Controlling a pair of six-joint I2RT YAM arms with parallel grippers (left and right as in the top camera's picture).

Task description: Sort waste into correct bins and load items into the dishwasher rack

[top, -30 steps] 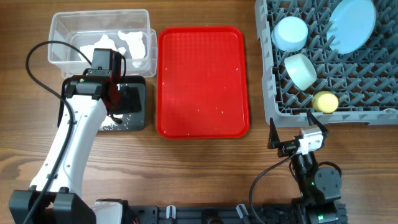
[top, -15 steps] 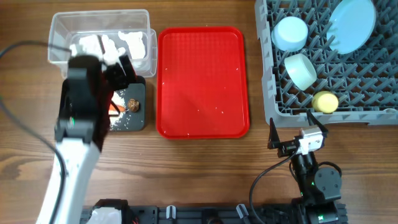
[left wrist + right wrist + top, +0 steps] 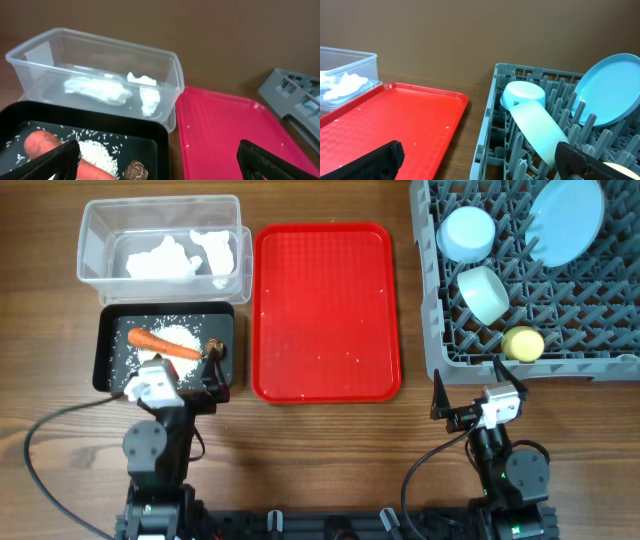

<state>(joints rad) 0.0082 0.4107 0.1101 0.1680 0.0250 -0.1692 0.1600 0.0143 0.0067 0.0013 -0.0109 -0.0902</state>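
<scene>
**Sorting nearly done; spoon and wrapper not found**

I find the napkins [image 3: 165, 258] in the clear tub [image 3: 95, 220], and the carrot [image 3: 163, 344], rice [image 3: 180, 334] and brown lump [image 3: 215, 348] in the black tray [image 3: 108, 370]. The plate [image 3: 566, 220], blue bowl [image 3: 467, 233], green bowl [image 3: 483, 292] and yellow cup [image 3: 523, 342] sit in the rack [image 3: 560, 350]. A few stray grains [image 3: 355, 358] lie on the red tray [image 3: 325, 310]. I cannot locate the spoon or wrapper. The left gripper [image 3: 168, 383], at the black tray's near edge, is spread wide and empty. The right gripper [image 3: 478, 395], below the rack, is the same.

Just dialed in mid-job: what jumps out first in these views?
The red tray sits dead centre. To its right the rack holds a plate, a blue bowl, a green bowl and a cup. To its left a carrot lies on rice in the black tray, napkins in the clear tub behind it.
</scene>
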